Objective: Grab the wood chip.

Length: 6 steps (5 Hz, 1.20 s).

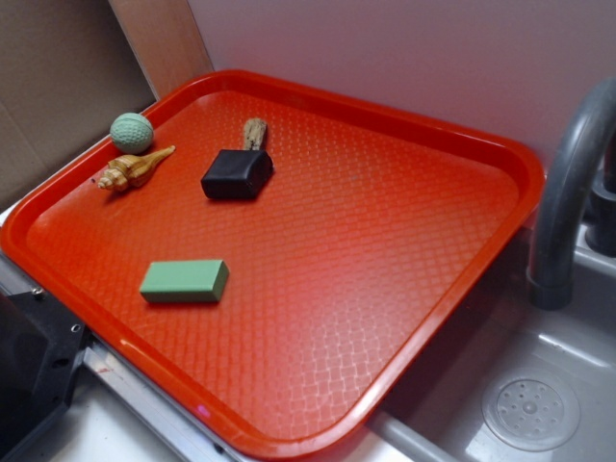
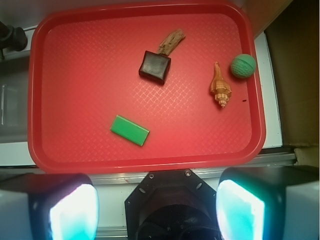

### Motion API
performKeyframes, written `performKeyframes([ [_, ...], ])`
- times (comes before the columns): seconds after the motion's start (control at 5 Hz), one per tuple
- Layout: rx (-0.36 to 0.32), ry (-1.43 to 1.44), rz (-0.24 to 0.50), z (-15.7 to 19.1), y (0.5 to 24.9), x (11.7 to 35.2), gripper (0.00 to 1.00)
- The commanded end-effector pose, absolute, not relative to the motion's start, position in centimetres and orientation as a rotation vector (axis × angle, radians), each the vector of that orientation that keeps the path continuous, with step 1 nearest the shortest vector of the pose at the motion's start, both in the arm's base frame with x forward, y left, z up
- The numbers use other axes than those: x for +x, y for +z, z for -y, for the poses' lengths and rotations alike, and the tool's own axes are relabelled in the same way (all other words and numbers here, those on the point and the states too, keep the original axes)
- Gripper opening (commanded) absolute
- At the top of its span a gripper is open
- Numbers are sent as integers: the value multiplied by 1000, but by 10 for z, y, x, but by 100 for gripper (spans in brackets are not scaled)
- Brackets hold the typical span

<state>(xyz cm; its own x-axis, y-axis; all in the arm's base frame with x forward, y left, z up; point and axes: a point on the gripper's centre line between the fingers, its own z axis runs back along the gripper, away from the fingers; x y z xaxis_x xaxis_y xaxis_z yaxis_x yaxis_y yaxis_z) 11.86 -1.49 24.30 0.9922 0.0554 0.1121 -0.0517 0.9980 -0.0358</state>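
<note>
Wrist view looks down on the red plastic tray (image 2: pixel 50 150) from high up, with the gripper (image 2: pixel 157 205) spread wide and empty at the near edge, probably to survey before going down. The small knobbly tan-brown wood chip (image 2: pixel 171 41) lies at the far side, one end touching the black rounded block (image 2: pixel 154 66), so a grasp at its free end seems safer. Well apart lie the tan spiral seashell (image 2: pixel 220 85), green ball (image 2: pixel 243 66) and green rectangular block (image 2: pixel 129 130). No writing is readable.

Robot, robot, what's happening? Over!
Gripper open, empty, high above tray. Wood chip untouched, far side. Black block right against its near end.
</note>
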Motion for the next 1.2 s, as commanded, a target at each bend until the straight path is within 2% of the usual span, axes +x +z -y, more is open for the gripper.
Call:
performKeyframes([
  [0.0, -33, 54, 113, 15, 243, 119, 100],
  [0.2, -43, 303, 175, 35, 221, 158, 100],
  [0.4, -61, 541, 191, 31, 199, 191, 100],
  [1.0, -61, 541, 191, 31, 199, 191, 100],
])
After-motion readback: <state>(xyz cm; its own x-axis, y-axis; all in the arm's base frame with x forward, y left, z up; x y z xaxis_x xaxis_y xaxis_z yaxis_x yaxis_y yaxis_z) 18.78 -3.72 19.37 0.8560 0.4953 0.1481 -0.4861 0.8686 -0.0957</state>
